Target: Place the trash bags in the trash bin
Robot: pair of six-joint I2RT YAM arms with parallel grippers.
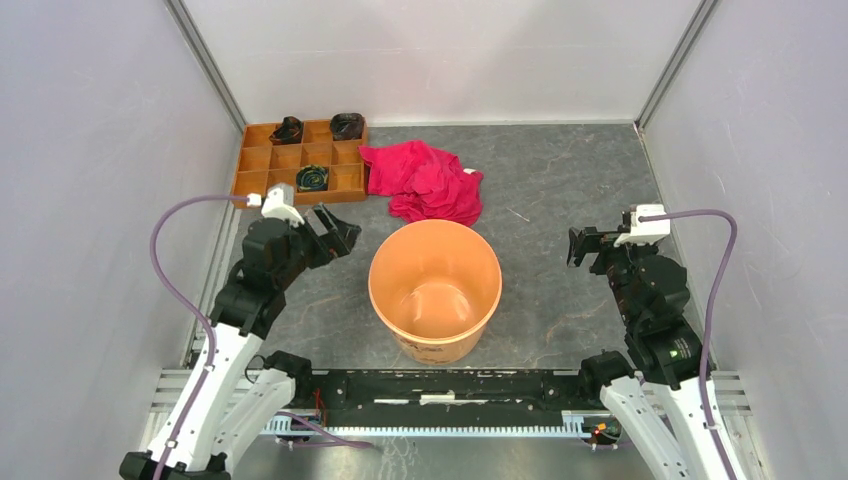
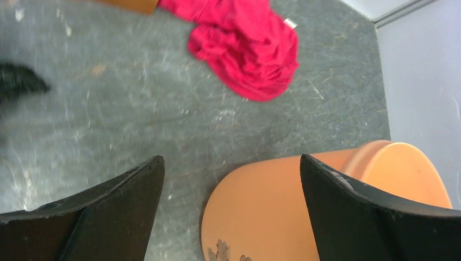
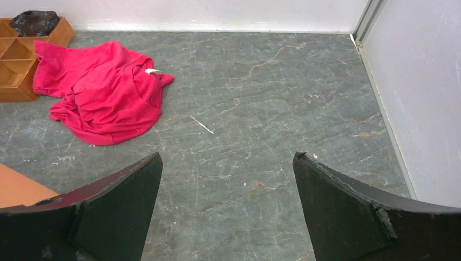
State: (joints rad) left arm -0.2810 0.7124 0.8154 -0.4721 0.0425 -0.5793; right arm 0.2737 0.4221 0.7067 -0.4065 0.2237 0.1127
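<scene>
Seemingly pre-grasp: both pincers spread wide, holding nothing.
Dark crumpled bundles, likely the trash bags, sit in 2 far compartments of the orange tray, beyond and left of the trash bin. The left pincer, just left of the bin, is nearer them; the right pincer waits well right. The bundles look compact, with no clear long axis.

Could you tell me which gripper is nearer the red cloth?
Left. The left gripper is in front of the red cloth and somewhat to its left; the right gripper is farther off on its right.
</scene>
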